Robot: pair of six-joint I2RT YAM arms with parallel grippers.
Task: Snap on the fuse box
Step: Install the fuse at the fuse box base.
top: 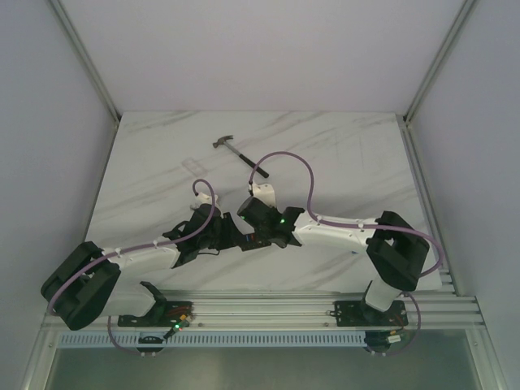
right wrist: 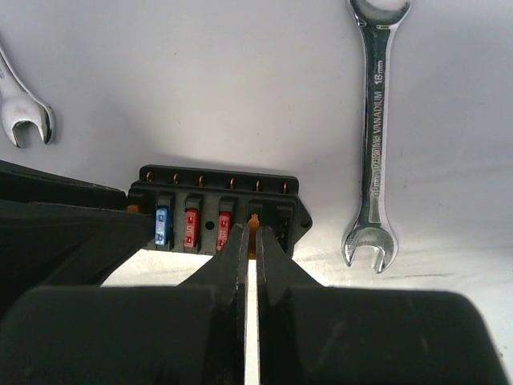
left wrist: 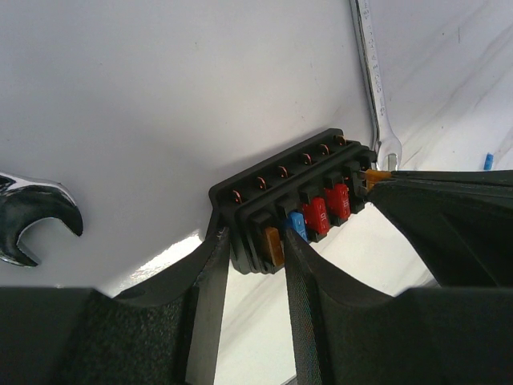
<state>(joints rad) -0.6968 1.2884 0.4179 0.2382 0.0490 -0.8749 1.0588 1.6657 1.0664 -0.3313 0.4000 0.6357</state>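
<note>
High overview, wrist close-ups sharing fuse box (left wrist: pixel 288 188)

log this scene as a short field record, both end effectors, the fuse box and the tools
left end effector: clamped across one end of the fuse box
right end effector: shut, pinching an orange fuse near the box's other end
seated fuses: amber fuse, blue fuse, two red fuses
wrenches: one on each side of the box, flat on the table
hammer: far across the table, apart
</note>
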